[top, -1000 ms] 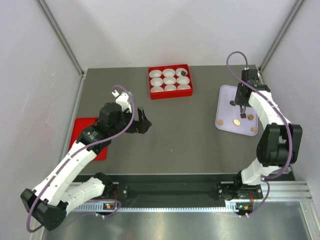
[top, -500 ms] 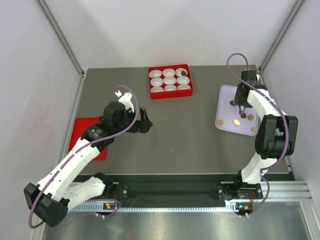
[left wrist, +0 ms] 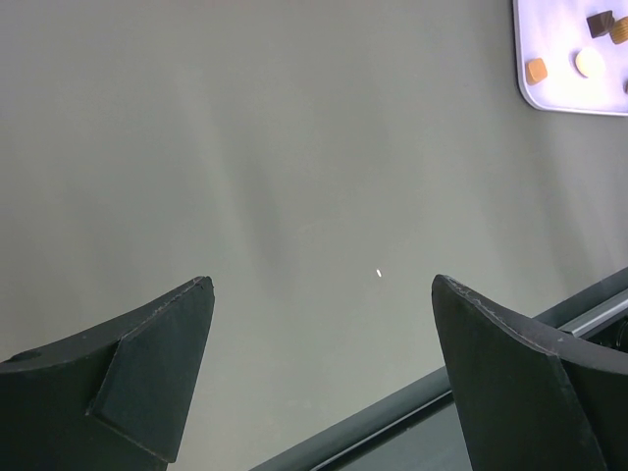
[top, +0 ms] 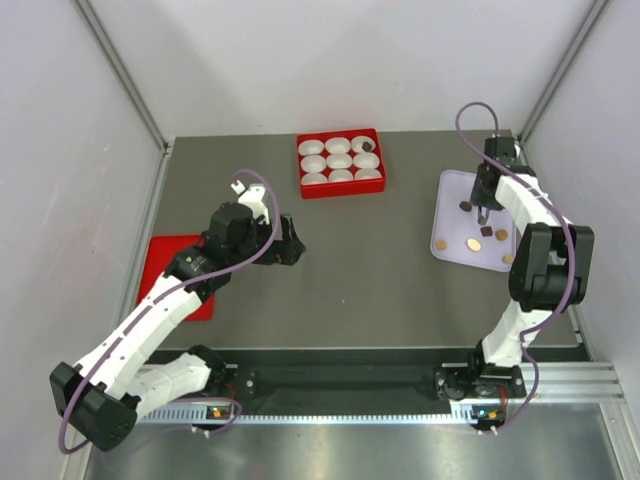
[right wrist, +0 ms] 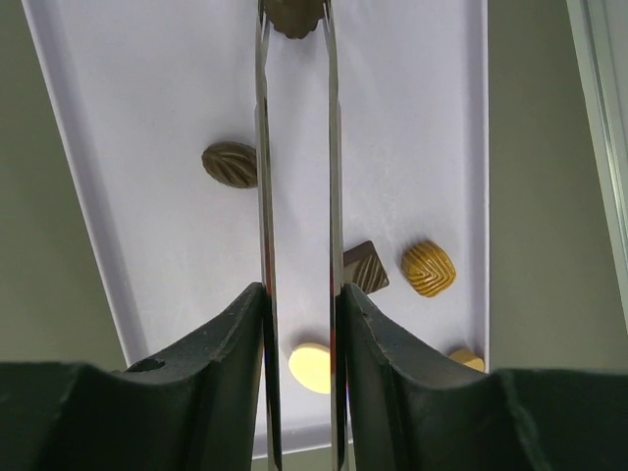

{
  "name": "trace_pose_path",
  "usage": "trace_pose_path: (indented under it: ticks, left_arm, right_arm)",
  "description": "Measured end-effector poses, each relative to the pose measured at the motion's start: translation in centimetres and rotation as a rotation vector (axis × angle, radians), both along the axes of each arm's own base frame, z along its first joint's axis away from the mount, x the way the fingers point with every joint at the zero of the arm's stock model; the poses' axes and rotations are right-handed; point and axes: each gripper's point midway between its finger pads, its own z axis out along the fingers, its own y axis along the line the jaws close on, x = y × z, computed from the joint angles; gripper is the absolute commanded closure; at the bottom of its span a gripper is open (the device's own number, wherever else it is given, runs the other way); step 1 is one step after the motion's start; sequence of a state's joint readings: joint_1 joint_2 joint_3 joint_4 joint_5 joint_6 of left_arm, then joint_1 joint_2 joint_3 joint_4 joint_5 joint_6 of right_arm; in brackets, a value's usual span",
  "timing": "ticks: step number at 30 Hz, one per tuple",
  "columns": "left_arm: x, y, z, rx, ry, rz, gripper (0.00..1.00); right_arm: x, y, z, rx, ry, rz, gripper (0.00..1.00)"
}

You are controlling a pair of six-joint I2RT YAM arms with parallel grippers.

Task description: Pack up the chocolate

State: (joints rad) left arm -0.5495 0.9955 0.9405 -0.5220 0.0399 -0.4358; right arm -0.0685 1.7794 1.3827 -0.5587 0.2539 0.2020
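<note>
One dark scalloped chocolate (right wrist: 292, 14) sits pinched between the tips of thin steel tongs (right wrist: 294, 147), top centre of the right wrist view. The right gripper (right wrist: 299, 294) clamps the tongs' shafts. The hold looks slight. Smooth metal on a glossy sweet could let it slip before the red box (top: 340, 190) of fluted paper cups (top: 340, 160). A ribbed oval (right wrist: 231, 164), a dark square (right wrist: 365, 267) and a gold piece (right wrist: 428, 268) lie on the matte lilac tray (right wrist: 147, 98). The left gripper (left wrist: 322, 285) hangs open over bare table (left wrist: 294, 147).

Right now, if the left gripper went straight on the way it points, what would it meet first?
Probably the table top: the open left gripper aims at plain grey surface, with the white tray off to one side of its line. Depth is unclear.
</note>
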Motion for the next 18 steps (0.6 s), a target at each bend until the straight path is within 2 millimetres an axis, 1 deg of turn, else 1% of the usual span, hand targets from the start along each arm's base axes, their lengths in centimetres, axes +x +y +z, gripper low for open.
trace_pose_path:
  ticks: [4, 6, 9, 10, 11, 12, 14, 15, 17, 18]
  left_arm:
    - [0.1, 0.1, 0.0, 0.002, -0.002, 0.004, 0.03]
    - [0.1, 0.1, 0.0, 0.004, -0.003, 0.006, 0.03]
    - [0.1, 0.2, 0.0, 0.007, -0.004, 0.009, 0.03]
    - [0.2, 0.2, 0.0, 0.01, -0.006, 0.01, 0.03]
    - [0.3, 0.4, 0.0, 0.017, -0.011, 0.017, 0.03]
    - [0.4, 0.5, 0.0, 0.022, -0.015, 0.024, 0.03]
    - [0.5, 0.7, 0.1, 0.027, -0.024, 0.031, 0.03]
    - [0.5, 0.9, 0.2, 0.031, -0.03, 0.036, 0.03]
    - [0.5, 1.0, 0.4, 0.032, -0.039, 0.043, 0.03]
    - [0.5, 1.1, 0.5, 0.032, -0.043, 0.045, 0.03]
  right_arm:
    - [-0.1, 0.3, 0.3, 0.011, -0.001, 0.013, 0.72]
    - [-0.3, 0.4, 0.9, 0.013, -0.004, 0.022, 0.73]
    - [-0.1, 1.1, 2.9, 0.012, -0.031, 0.04, 0.74]
    - [0.1, 1.5, 3.9, 0.01, -0.049, 0.049, 0.73]
    - [0.4, 2.0, 5.4, 0.005, -0.077, 0.061, 0.74]
    - [0.5, 2.7, 5.9, 0.005, -0.088, 0.075, 0.73]
    - [1.4, 5.4, 8.5, 0.003, -0.145, 0.135, 0.74]
    - [1.9, 7.3, 9.9, 0.007, -0.182, 0.177, 0.74]
    - [2.9, 11.8, 12.8, 0.017, -0.259, 0.272, 0.74]
    - [3.1, 14.4, 14.1, 0.028, -0.293, 0.326, 0.74]
